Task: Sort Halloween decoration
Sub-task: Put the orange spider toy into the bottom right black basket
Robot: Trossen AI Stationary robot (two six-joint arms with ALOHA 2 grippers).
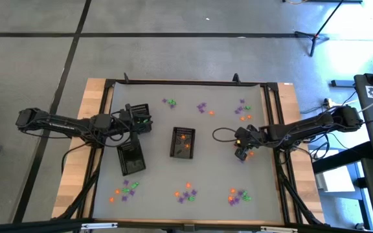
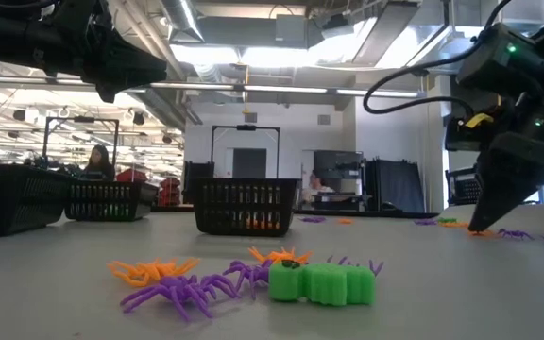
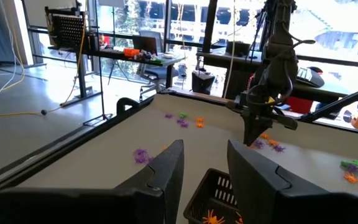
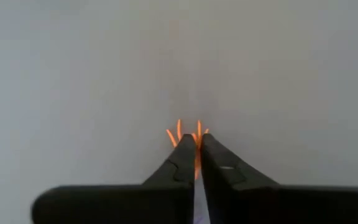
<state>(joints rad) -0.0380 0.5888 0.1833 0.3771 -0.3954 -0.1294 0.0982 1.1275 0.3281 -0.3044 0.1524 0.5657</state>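
The decorations are tiny orange, purple and green trinkets lying in small clusters on the grey mat, along its far part [image 1: 203, 107] and its near part [image 1: 185, 193]. Close in the low view lie spiders and a green piece [image 2: 321, 282]. My right gripper [image 1: 242, 153] stands at the mat's right, pointing down, shut on an orange spider [image 4: 180, 134]. My left gripper [image 3: 205, 158] is open and holds nothing; it hovers by the far-left black tray [image 1: 138, 111]. The middle tray [image 1: 183, 143] has orange trinkets in it. My right gripper pinches the orange spider between its two fingertips [image 4: 188, 146] from above, pointing down. Only the spider's legs [image 4: 179, 133] show past the tips. In the low view the fingertips [image 2: 481, 225] reach down to the mat, so the spider is at table level.
A third black tray [image 1: 132, 158] lies near the left arm. More trinkets lie close to the right gripper, toward the far right [image 1: 244, 114], and at the near right [image 1: 238, 196]. A dark cable loops above the mat [image 1: 222, 134]. A wooden border frames the mat [image 1: 96, 129].
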